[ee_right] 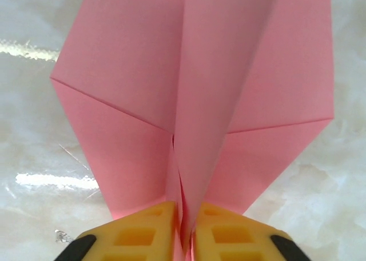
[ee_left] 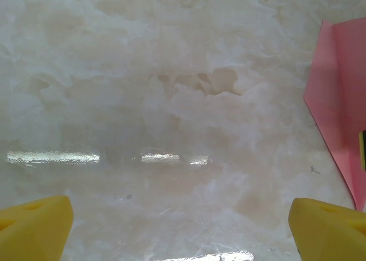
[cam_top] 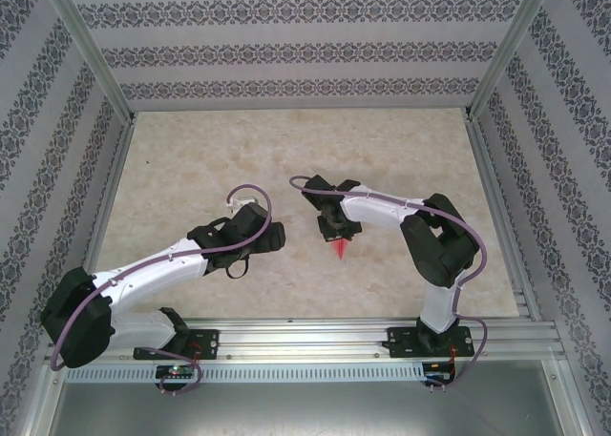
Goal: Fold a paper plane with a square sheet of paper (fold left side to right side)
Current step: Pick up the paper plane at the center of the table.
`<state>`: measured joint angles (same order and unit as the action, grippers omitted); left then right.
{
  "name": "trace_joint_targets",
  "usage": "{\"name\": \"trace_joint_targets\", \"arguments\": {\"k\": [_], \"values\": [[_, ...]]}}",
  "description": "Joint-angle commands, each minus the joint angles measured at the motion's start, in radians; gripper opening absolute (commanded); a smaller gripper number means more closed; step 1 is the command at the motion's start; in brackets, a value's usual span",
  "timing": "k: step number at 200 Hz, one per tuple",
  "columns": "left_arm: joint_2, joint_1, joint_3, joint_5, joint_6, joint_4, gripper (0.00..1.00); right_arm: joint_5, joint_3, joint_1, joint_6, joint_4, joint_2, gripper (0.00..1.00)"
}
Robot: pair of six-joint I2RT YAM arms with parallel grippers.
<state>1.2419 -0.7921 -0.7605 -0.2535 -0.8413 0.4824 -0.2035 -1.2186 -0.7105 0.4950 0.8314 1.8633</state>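
Observation:
The salmon-pink square sheet of paper is folded into the paper plane point(ee_right: 194, 89). Its wings spread out left and right, and its centre keel stands between my right gripper's yellow fingers point(ee_right: 137, 235). My right gripper point(ee_right: 186, 232) is still slightly open around that keel. From above, the plane's pointed end point(cam_top: 340, 250) sticks out toward the near edge below the right gripper point(cam_top: 334, 228). My left gripper point(cam_top: 272, 234) hangs just left of it, open with nothing between its fingers point(ee_left: 34, 227). One pink wing point(ee_left: 337, 101) shows at the right edge of the left wrist view.
The marble-patterned tabletop point(cam_top: 286, 150) is fenced by aluminium frame posts point(cam_top: 492, 69) and patterned walls. A metal rail point(cam_top: 305, 331) carrying both arm bases runs along the near edge.

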Motion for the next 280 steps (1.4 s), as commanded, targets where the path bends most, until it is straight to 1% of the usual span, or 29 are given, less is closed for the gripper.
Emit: {"name": "trace_joint_targets", "arguments": {"k": [1,36,71,160,235,260,280], "values": [[0.004,0.007,-0.04,-0.024,0.022,0.027,0.97,0.032,0.017,0.017,-0.004,-0.031,-0.041,0.13],[0.007,0.007,-0.043,-0.026,0.022,0.03,0.97,0.082,0.043,0.045,-0.001,-0.055,-0.062,0.13],[0.014,0.007,-0.047,-0.024,0.025,0.03,0.97,0.107,0.053,0.058,0.006,-0.077,-0.044,0.2],[0.005,0.007,-0.051,-0.036,0.024,0.045,0.97,0.064,0.056,0.072,-0.007,-0.071,-0.006,0.21],[-0.002,0.007,-0.058,-0.046,0.021,0.064,0.97,0.066,0.063,0.094,-0.019,-0.079,0.007,0.19],[-0.018,0.007,-0.066,-0.064,0.025,0.084,0.97,0.083,0.065,0.101,-0.026,-0.084,0.008,0.14],[-0.037,0.007,-0.076,-0.078,0.036,0.104,0.98,0.095,0.05,0.11,-0.041,-0.078,-0.011,0.08]]}}
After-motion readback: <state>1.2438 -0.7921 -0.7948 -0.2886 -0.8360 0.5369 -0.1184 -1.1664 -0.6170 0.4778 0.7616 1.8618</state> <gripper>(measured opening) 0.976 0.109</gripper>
